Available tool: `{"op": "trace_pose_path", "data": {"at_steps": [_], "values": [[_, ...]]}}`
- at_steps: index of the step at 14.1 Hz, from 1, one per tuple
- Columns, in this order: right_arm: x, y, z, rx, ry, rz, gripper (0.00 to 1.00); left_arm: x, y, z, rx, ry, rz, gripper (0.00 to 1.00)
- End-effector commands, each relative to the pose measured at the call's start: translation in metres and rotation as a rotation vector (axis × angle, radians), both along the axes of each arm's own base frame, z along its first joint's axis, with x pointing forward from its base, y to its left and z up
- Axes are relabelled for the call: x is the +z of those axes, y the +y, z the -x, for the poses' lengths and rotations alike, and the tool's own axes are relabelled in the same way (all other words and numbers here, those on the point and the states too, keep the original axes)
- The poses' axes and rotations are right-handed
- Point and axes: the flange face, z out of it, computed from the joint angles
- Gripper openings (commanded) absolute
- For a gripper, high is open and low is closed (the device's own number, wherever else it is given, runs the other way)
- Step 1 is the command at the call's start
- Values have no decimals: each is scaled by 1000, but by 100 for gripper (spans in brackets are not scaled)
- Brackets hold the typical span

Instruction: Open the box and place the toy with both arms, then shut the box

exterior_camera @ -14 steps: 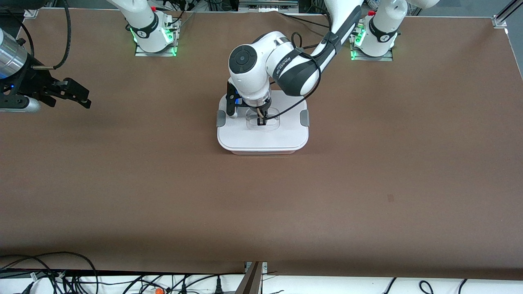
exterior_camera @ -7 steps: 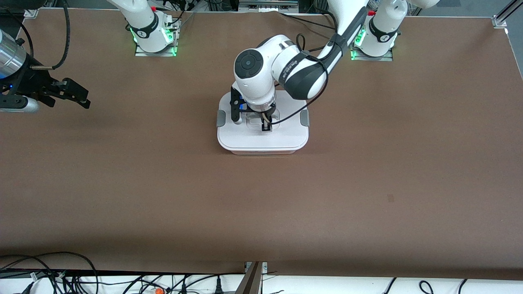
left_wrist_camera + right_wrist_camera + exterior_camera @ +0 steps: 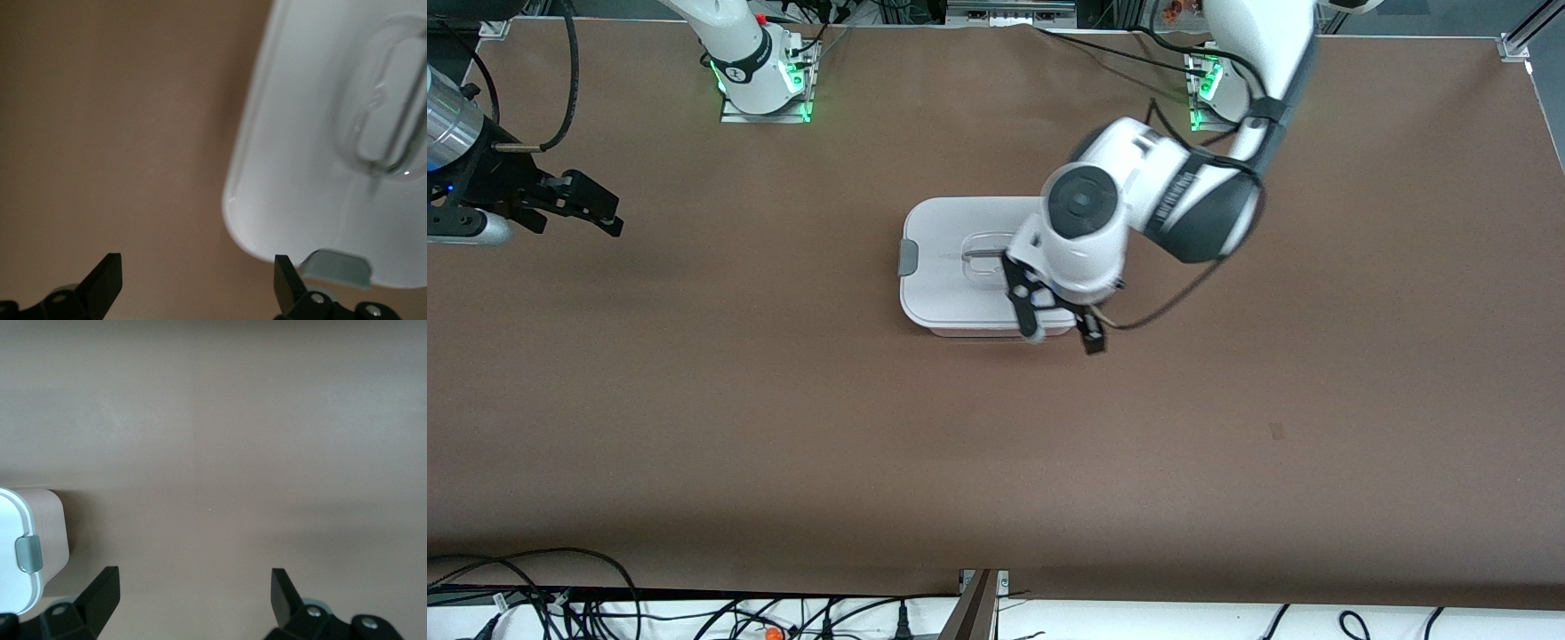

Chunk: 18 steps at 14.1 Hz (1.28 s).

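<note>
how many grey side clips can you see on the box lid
2. One clip sits on the lid's edge toward the right arm's end of the table; the other clip shows only in the left wrist view, hidden under the left arm in the front view.

One box with one white lid and one clear centre handle, one grey side clip showing in the front view (the second is hidden by the arm), two white robot arms, two black grippers: left gripper, right gripper, one brown table

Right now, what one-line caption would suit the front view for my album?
Left gripper, open, hangs over the closed box's corner; right gripper waits open at the table's end.
</note>
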Motion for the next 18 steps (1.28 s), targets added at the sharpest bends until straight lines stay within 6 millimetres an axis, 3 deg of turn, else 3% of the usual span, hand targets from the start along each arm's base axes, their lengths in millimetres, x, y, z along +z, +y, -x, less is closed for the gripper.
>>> {"op": "trace_pose_path", "data": {"at_steps": [1, 3, 6, 9, 10, 12, 13, 15, 18], "values": [[4, -3, -3, -8, -7, -22, 100, 31, 71, -30, 99, -22, 5, 100], [4, -3, -3, -8, -7, -22, 100, 49, 127, -57, 187, -53, 12, 100], [4, -2, -3, -6, -5, -22, 100, 76, 196, -80, 291, -89, 27, 100], [4, -2, -3, -6, -5, -22, 100, 116, 246, -81, 381, -142, 8, 100], [4, -2, -2, -6, -4, -22, 100, 127, 275, -83, 439, -154, 3, 100], [4, -3, -3, -8, -5, -22, 100, 166, 321, -70, 584, -177, 66, 100], [4, -2, -2, -6, -4, -22, 100, 168, 339, -61, 673, -148, 77, 100], [4, -2, -2, -6, -4, -22, 100, 183, 350, -42, 821, -143, 81, 100], [4, -3, -3, -8, -4, -22, 100, 190, 371, -8, 1037, -125, 68, 100]]}}
